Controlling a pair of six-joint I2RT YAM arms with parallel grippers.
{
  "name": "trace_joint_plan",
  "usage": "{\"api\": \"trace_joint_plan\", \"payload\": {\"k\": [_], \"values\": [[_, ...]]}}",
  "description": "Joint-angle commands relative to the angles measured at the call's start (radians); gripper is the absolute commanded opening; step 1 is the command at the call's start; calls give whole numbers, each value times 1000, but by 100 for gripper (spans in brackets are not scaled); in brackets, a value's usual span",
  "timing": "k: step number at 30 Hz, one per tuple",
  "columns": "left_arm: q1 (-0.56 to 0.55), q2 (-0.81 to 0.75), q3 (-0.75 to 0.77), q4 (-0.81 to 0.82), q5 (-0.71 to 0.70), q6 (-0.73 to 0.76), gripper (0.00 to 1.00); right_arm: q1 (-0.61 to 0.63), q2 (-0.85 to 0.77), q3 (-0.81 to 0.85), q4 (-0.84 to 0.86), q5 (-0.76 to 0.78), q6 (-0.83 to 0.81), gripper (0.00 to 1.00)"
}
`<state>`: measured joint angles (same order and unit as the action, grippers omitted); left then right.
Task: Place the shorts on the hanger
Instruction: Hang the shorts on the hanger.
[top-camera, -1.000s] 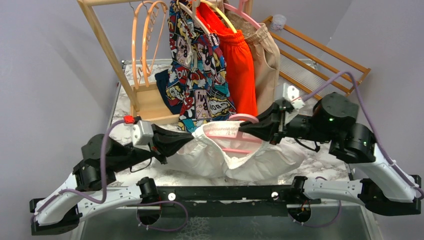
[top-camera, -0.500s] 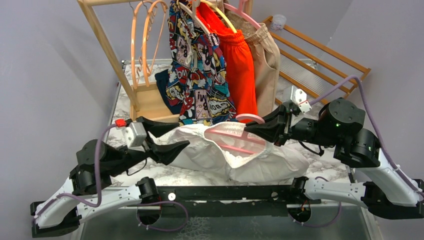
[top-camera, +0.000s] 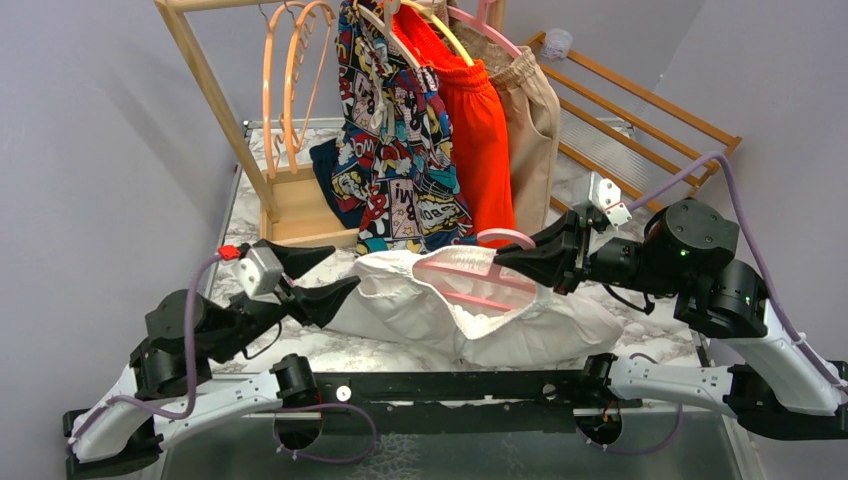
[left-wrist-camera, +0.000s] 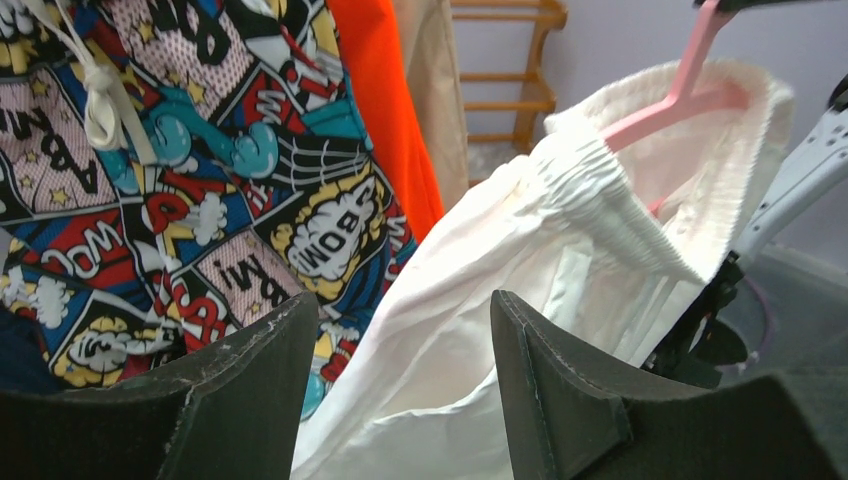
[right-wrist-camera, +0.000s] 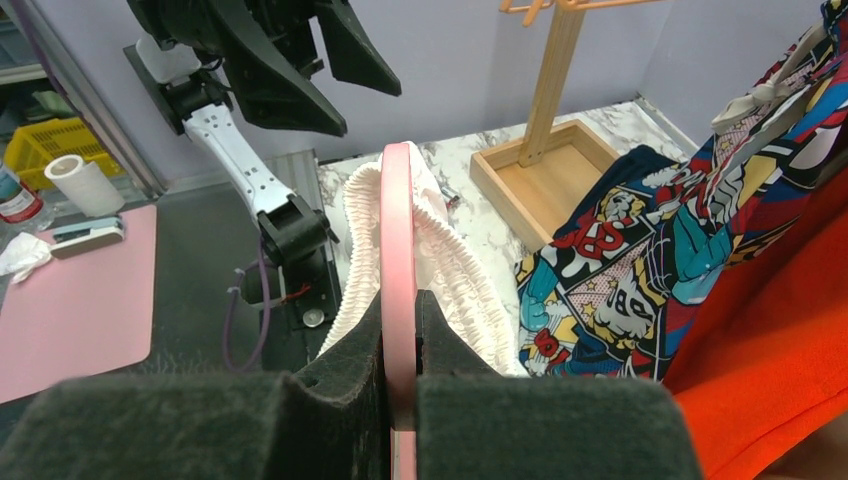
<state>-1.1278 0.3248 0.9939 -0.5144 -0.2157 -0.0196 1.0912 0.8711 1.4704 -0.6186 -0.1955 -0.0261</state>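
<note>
The white shorts (top-camera: 420, 310) are draped round the light-pink hanger (top-camera: 470, 265), their gathered waistband (left-wrist-camera: 600, 190) pulled over it. My right gripper (top-camera: 505, 257) is shut on the hanger (right-wrist-camera: 398, 240) near its hook end and holds it above the table. My left gripper (top-camera: 335, 270) stands open just left of the shorts, nothing between its fingers; the white fabric (left-wrist-camera: 430, 370) lies beyond them. The lower part of the shorts rests on the marble table (top-camera: 640, 320).
A wooden rack (top-camera: 215, 100) stands at the back with orange hangers (top-camera: 285, 80), comic-print shorts (top-camera: 395, 130), orange-red shorts (top-camera: 480, 130) and a beige garment (top-camera: 530, 120). A wooden slatted frame (top-camera: 640, 110) leans at the back right.
My left gripper has let go of the shorts, opened and drawn back to the left. My right gripper has shifted slightly right with the hanger.
</note>
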Motion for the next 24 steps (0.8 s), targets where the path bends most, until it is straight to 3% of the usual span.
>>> {"api": "trace_joint_plan", "payload": {"k": [1, 7, 15, 18, 24], "values": [[-1, 39, -39, -59, -54, 35, 66, 1, -18, 41, 26, 19, 12, 1], [-2, 54, -68, -65, -58, 66, 63, 2, -24, 45, 18, 22, 15, 1], [-2, 49, -96, -63, -65, 76, 51, 2, -28, 42, 16, 17, 14, 1], [-1, 57, -100, -57, -67, 79, 38, 2, -32, 41, 15, 16, 12, 1], [-1, 65, -91, -55, -53, 95, 0, 2, -43, 36, 4, 29, 8, 1]]}}
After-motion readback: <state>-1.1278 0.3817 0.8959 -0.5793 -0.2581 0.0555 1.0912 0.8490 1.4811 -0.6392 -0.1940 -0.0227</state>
